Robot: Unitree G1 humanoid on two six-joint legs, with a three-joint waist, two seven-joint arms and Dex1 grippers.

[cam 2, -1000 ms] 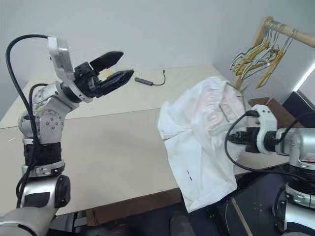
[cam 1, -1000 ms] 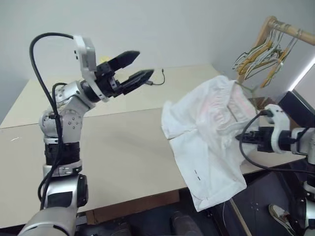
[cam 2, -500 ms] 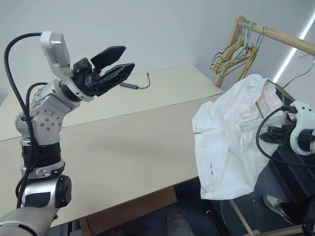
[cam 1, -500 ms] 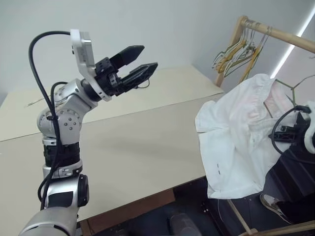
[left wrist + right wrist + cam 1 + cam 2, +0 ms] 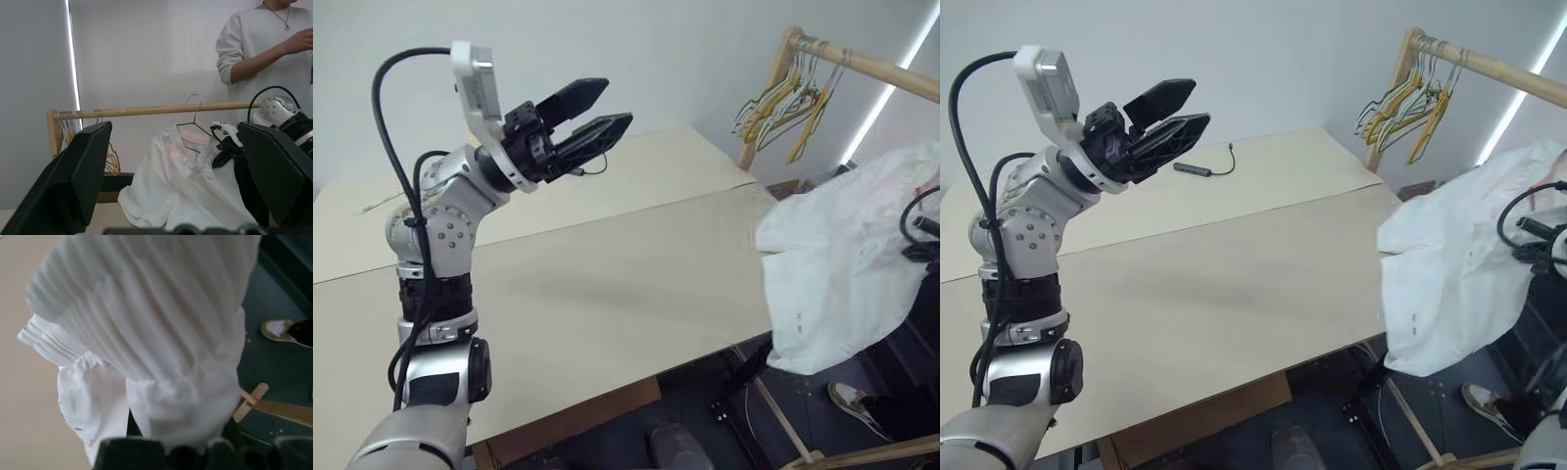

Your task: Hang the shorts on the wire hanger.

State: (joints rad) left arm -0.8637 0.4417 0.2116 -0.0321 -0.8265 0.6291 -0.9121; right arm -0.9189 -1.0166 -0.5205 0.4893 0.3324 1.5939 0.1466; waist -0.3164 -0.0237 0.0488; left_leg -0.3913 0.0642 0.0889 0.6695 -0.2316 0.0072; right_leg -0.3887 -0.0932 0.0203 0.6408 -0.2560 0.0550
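Shorts (image 5: 847, 269) hang from the right fingers' closed hold; left fingers (image 5: 592, 113) spread wide, empty.

Thin white cloth shorts (image 5: 847, 269), softly creased; smooth matt beige table (image 5: 607, 284); pale wooden rail (image 5: 146, 111); thin wire hanger (image 5: 194, 117).

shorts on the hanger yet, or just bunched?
On it, bunched. The shorts drape crumpled over the wire hanger, whose hook pokes up above them past the line of the rail.
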